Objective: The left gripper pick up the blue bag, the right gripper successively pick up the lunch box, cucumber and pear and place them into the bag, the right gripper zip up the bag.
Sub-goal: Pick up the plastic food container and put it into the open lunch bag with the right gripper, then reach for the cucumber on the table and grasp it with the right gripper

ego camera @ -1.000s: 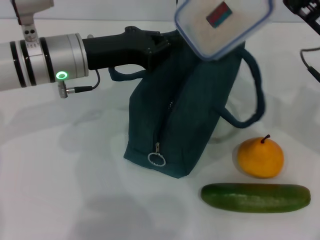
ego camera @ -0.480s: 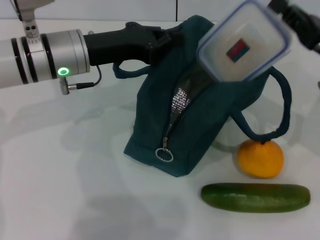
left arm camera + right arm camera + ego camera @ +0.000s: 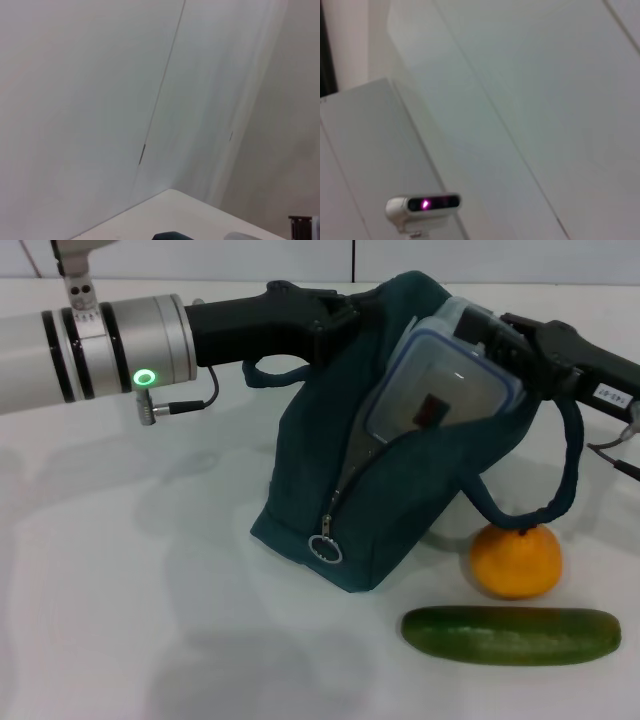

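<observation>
The dark blue bag (image 3: 400, 510) stands tilted on the white table, its zipper open and its ring pull (image 3: 323, 550) low on the front. My left gripper (image 3: 345, 315) is shut on the bag's top edge and holds it up. The clear lunch box (image 3: 440, 390), with a blue-rimmed lid, sits slanted halfway inside the bag's opening. My right gripper (image 3: 492, 332) is shut on the box's upper end, reaching in from the right. The orange-coloured pear (image 3: 516, 560) lies just right of the bag, and the cucumber (image 3: 510, 634) lies in front of the pear.
One bag handle (image 3: 560, 470) loops down over the pear, and another handle (image 3: 270, 375) hangs under my left gripper. The white table (image 3: 130, 620) stretches out to the left and front of the bag. Both wrist views show mostly pale walls.
The right gripper brought the lunch box down from above the bag and into its opening. The bag's mouth has spread wider. The left arm shifted slightly right.
</observation>
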Tool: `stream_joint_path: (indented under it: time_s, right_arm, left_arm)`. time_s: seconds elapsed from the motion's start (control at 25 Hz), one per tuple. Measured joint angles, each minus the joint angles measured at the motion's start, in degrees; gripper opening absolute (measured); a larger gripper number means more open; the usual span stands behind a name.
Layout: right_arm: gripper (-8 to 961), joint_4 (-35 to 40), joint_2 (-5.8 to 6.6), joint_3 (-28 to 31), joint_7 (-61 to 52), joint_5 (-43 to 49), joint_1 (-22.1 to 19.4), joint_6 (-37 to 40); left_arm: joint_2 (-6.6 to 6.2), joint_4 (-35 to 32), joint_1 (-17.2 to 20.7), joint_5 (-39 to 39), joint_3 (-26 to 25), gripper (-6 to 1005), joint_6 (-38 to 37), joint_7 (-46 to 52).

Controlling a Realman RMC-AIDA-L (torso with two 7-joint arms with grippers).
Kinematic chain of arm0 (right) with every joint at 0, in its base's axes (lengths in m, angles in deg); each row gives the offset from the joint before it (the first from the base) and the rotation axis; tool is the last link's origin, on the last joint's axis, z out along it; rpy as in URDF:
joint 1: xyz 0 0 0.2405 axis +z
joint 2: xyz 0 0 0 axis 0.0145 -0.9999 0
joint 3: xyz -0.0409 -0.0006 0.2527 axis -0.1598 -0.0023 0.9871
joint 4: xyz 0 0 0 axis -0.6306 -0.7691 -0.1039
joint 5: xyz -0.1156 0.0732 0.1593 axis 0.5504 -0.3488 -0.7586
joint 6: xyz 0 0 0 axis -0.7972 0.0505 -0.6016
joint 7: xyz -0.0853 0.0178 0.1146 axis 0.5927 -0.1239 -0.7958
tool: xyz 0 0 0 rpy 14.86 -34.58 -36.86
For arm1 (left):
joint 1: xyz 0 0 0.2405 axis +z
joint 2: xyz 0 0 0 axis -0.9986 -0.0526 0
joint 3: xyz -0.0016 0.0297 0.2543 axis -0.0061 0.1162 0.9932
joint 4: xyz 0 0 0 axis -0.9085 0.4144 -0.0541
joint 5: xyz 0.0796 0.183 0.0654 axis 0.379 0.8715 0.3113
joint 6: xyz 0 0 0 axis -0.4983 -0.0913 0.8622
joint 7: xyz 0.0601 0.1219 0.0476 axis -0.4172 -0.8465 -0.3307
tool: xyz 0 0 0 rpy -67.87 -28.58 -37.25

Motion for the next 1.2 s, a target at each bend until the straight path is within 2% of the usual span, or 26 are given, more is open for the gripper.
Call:
stream_joint_path:
  time_s: [0.44,0.56,0.64,0.72,0.8,0.84,0.88,1.04,1.12,1.2]
  right_arm:
    - [198,0.15,0.17,0.18,-0.69,1.47,1.48,-0.34]
    - [203,0.15,0.89,0.29,0.15,1.27,0.59,0.38]
    - [338,0.12,1.88,0.39,0.87,1.28,0.07,0.78]
    - [452,0.13,3.38,0.4,0.93,1.42,-0.53,1.76]
    - [545,0.14,6.02,0.64,0.52,1.35,-1.98,5.88]
    - [592,0.09,6.78,0.76,0.51,1.37,-2.47,7.84]
    - [638,-0.09,8.09,1.0,0.61,1.54,-3.17,11.54]
    - [644,-1.56,13.34,1.16,0.96,7.93,-4.17,24.86]
    - [647,-2.14,15.11,1.24,0.56,12.58,-4.01,28.1]
    - [650,-3.17,15.95,1.26,0.17,15.7,-3.65,29.32]
  left_arm:
    - [0.02,0.44,-0.09,-0.16,0.03,36,1.2,-0.26]
    - [0.03,0.76,-0.08,-0.37,0.02,36,1.4,-0.85]
    - [0.02,1.05,0.12,-0.38,-0.04,36,1.43,-0.94]
    - [-0.03,1.24,0.62,-0.4,-0.09,36,1.45,-0.96]
    - [-0.1,1.3,0.96,-0.38,-0.12,36,1.5,-0.97]
    - [-0.12,1.36,1.02,-0.3,-0.11,36,1.66,-0.98]
    - [-0.12,1.43,0.97,-0.14,-0.1,36,1.94,-0.99]
    - [-0.04,1.53,0.63,-0.13,-0.01,36,2.81,-1.29]
    - [-0.03,1.53,0.72,-0.35,0.01,36,2.84,-1.34]
    - [-0.04,1.52,0.87,-0.37,0.02,36,2.87,-1.34]
